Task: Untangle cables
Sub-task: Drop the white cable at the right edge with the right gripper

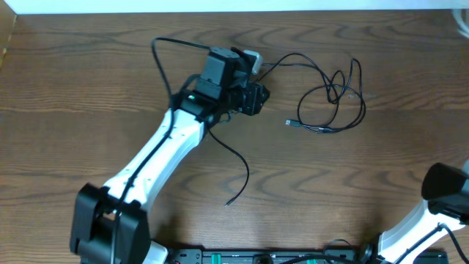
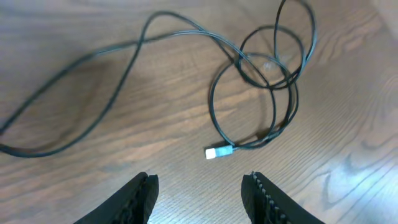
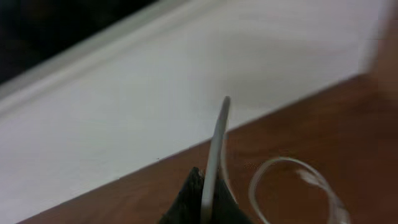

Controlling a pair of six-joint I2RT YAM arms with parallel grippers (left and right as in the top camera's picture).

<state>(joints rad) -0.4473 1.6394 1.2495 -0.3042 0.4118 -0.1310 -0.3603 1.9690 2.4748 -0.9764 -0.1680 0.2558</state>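
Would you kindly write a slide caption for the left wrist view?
Open left gripper above a looped black cable with silver plug on wooden table.

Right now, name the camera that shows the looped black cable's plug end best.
Left wrist: the plug lies large and sharp just ahead of the open left gripper. Overhead shows it only as a tiny tip. Right wrist misses it, showing just a white cable.

Looped black cable [image 2: 272, 86] before parted pincer [image 2: 200, 180]
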